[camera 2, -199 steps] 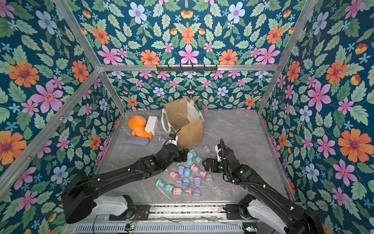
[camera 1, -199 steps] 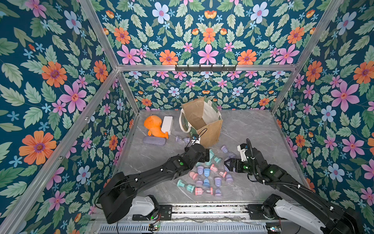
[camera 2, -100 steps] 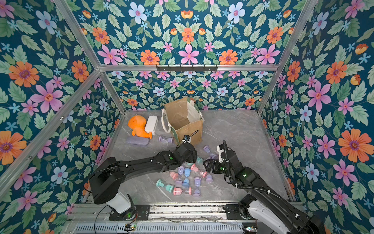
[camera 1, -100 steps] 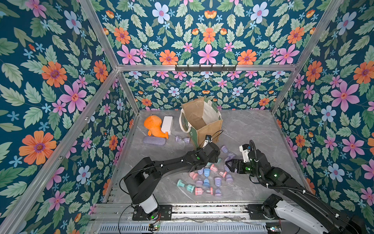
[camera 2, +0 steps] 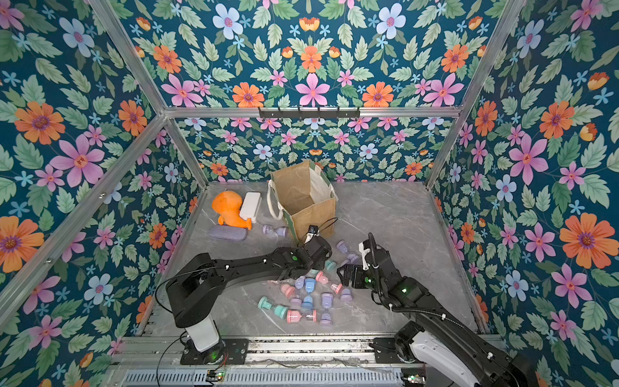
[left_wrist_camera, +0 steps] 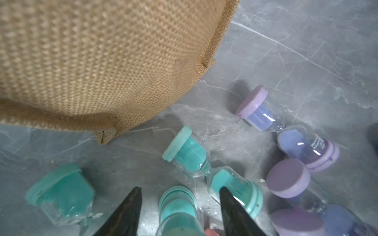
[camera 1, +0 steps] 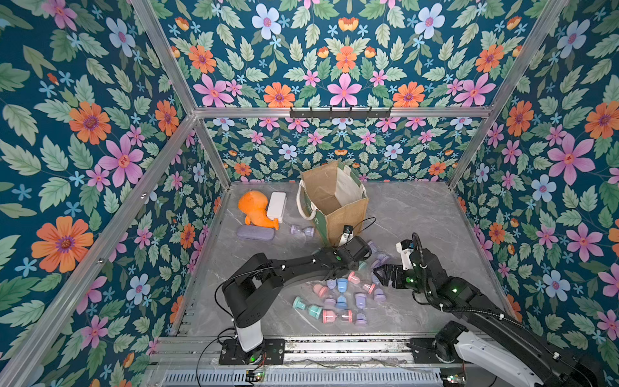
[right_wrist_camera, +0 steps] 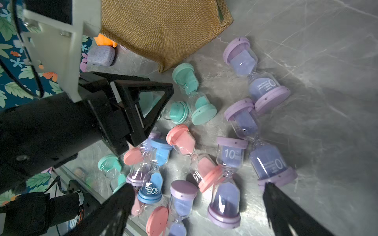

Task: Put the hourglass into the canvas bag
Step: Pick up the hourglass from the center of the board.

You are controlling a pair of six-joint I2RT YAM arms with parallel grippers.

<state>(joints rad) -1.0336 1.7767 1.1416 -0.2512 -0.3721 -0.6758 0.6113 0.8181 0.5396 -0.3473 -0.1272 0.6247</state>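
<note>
Left gripper (left_wrist_camera: 180,188) apart, straddling teal-capped clear hourglass (left_wrist_camera: 177,202) just near of tan woven canvas bag (left_wrist_camera: 102,51); right gripper (right_wrist_camera: 198,185) spread wide.

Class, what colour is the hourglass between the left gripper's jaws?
Teal hourglass; clearest in the left wrist view.

Matte black arms (camera 1: 294,266) on white bases (camera 1: 249,335), with green lights (camera 1: 338,258) and black cables (camera 1: 469,310).
</note>
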